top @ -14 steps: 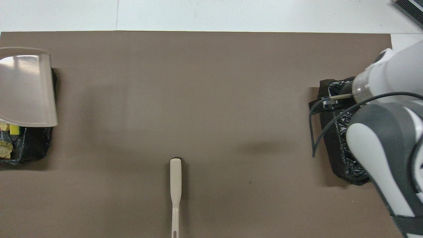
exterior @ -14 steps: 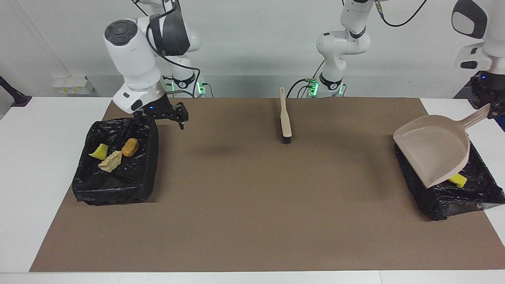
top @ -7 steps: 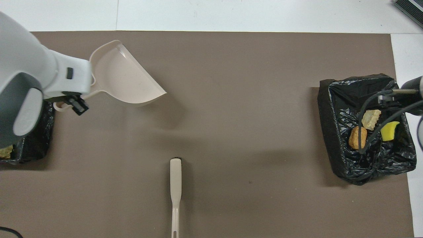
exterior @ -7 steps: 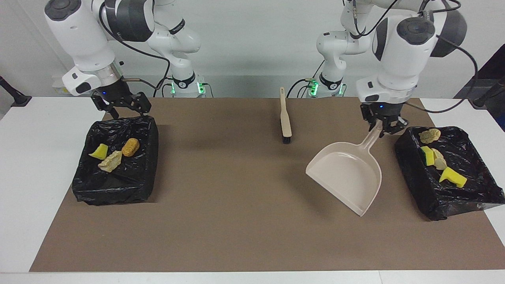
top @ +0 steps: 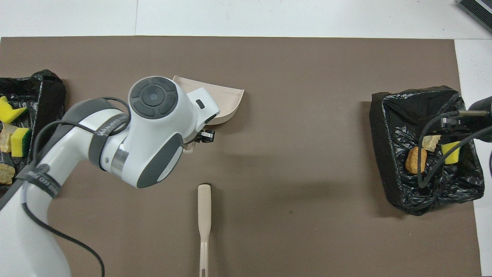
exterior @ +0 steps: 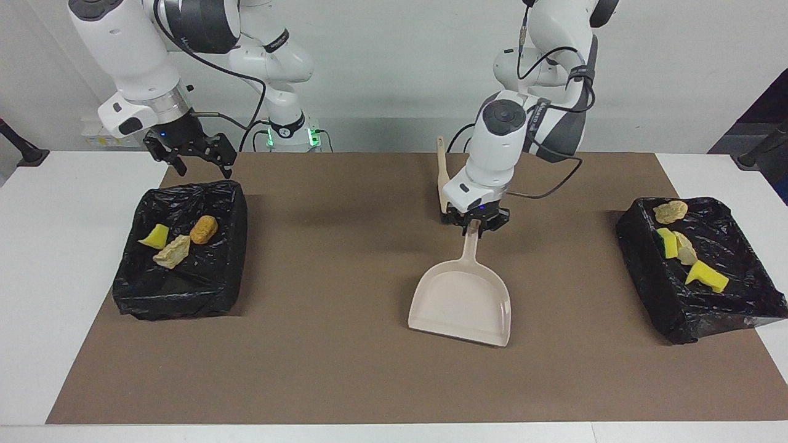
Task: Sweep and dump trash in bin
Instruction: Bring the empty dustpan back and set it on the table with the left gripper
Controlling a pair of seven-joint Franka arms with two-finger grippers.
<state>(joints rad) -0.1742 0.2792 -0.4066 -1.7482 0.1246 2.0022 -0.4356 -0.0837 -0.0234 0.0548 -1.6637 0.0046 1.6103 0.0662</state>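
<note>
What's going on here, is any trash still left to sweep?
No scraps lie on the mat; all seven show inside the two black-lined bins. The left tool holds the dustpan by its handle at mid-table, pan empty. The brush lies unheld. The right tool, open, hangs near its bin.

The only lettering that shows is a pale brand line on the dark band of the left arm [top: 103, 132] in the overhead view — it looks like "FRANKA", with further letters too small and skewed to read. Nothing else carries legible text, labels or numbers.
</note>
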